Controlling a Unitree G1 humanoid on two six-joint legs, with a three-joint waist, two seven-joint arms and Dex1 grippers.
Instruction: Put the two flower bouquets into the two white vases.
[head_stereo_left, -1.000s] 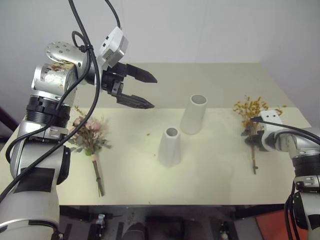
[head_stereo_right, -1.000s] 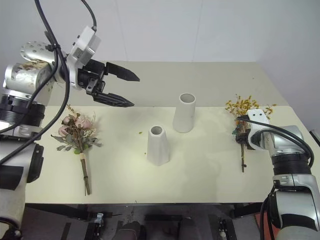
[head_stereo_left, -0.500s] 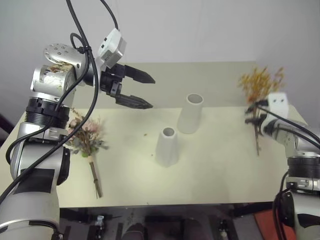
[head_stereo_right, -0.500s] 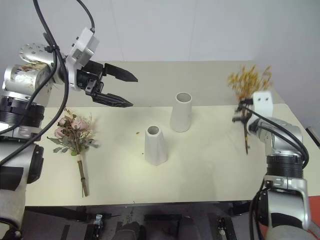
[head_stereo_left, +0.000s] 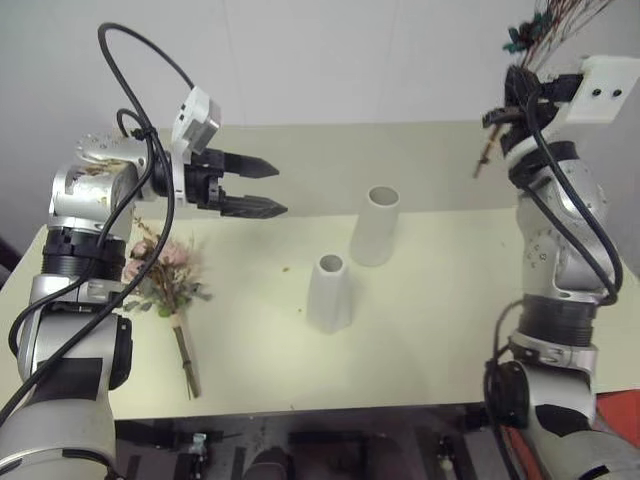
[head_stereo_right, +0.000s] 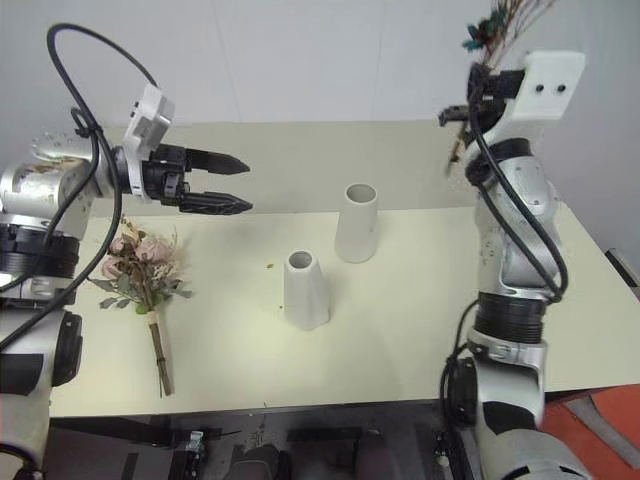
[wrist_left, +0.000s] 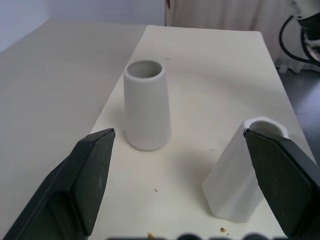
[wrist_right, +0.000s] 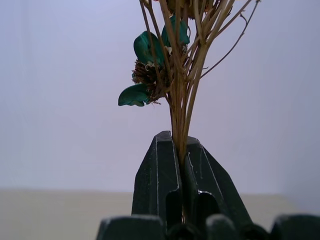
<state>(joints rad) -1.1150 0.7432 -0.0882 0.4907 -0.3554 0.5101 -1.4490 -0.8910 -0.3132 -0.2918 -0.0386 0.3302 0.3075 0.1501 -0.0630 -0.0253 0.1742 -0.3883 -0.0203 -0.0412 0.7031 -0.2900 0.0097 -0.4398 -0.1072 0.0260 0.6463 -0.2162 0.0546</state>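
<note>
My right gripper (wrist_right: 180, 150) is raised high at the back right, shut on the thin brown stems of the dried flower bouquet (head_stereo_left: 548, 18). Its blossoms run past the picture's top edge and its stem end (head_stereo_left: 483, 158) hangs below the fingers. The pink rose bouquet (head_stereo_left: 165, 270) lies on the table at the left. The taller white vase (head_stereo_left: 375, 227) and the shorter cone vase (head_stereo_left: 329, 293) stand upright mid-table. My left gripper (head_stereo_left: 281, 190) hovers open and empty above the table, left of the vases and pointing at them. Both vases, taller (wrist_left: 147, 107) and cone (wrist_left: 242, 172), appear between its fingers.
The pale table (head_stereo_left: 450, 300) ends in a front edge near me and a right edge below my right arm. A white wall stands behind it. A few small crumbs (head_stereo_left: 288, 268) lie left of the cone vase. Black cables loop off my left arm (head_stereo_left: 130, 60).
My right gripper has lifted the dried bouquet off the table and swung it up high, stems now upright. The left gripper has sunk slightly toward the left, still open.
</note>
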